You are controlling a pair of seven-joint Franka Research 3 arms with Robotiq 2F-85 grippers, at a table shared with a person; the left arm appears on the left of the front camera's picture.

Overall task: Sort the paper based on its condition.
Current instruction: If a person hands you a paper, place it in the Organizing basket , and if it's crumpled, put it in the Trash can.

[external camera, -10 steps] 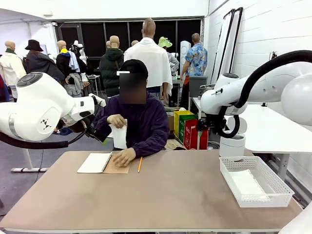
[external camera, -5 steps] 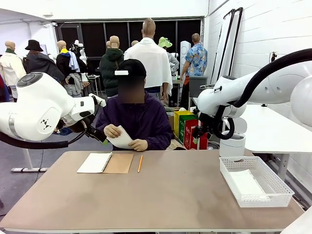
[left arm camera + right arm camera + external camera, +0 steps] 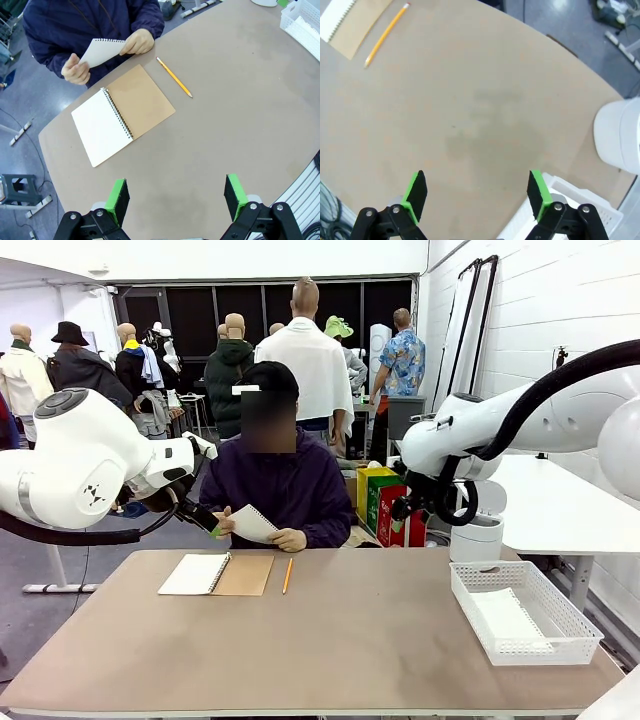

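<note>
I see the person's hands (image 3: 137,42) holding a sheet (image 3: 102,50) up, likely to offer it; my left gripper (image 3: 175,195) and right gripper (image 3: 476,192) hang released, ready to receive it.

No readable text, label, brand or number on anything in view.

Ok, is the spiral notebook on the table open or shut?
Open: the notebook lies flat, a blank white page on one side of the spiral and brown cardboard cover on the other.
</note>
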